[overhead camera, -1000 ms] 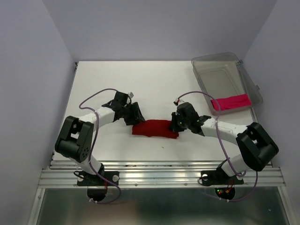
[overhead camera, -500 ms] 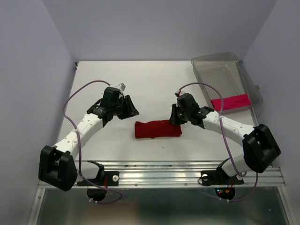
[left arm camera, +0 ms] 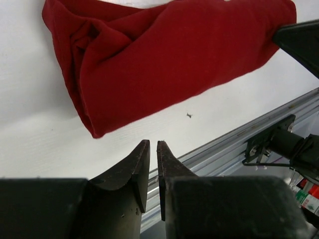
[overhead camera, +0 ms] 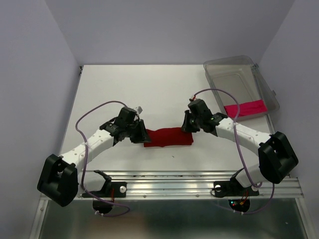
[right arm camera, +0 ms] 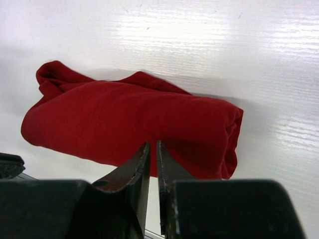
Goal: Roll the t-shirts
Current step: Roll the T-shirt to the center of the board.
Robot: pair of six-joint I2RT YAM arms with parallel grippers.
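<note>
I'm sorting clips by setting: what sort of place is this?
Probably a robotics lab cell: a white table boxed in by plain walls, left arm and right arm bolted to a metal rail.

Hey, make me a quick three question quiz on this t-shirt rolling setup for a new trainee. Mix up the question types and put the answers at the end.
1. Short answer: what colour is the rolled t-shirt lying between the left gripper and the right gripper?
2. True or false: the left gripper is clamped on that rolled t-shirt.
3. Multiple choice: where is the pink t-shirt? A) loose on the tabletop, B) in the clear plastic bin, C) in a gripper.
Key: 1 dark red; 2 false, its fingertips sit off the cloth; 3 B.
</note>
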